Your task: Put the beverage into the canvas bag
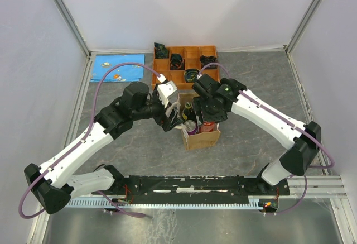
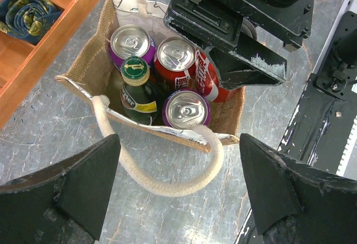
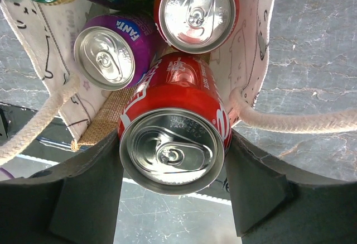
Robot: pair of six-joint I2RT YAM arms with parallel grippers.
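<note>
Left gripper [image 2: 178, 143]: lower edge of the left wrist view, fingers spread wide and gripping nothing, poised at the near rim of the canvas bag [image 2: 89, 68]. Right gripper [image 3: 173, 143]: fingers clamped on the sides of a red cola can [image 3: 170, 154], which is tilted with its far end inside the bag's mouth. The bag sits at the centre of the top view on a grey marbled table [image 1: 251, 143]. It holds a purple Fanta can [image 2: 187, 110], a second purple can [image 2: 131, 43], an upright red can [image 2: 174, 54] and a green bottle [image 2: 135, 71]. Beyond it: an orange compartment tray [image 1: 184, 47] with dark items, and a blue patterned cloth [image 1: 117, 68] at upper left.
</note>
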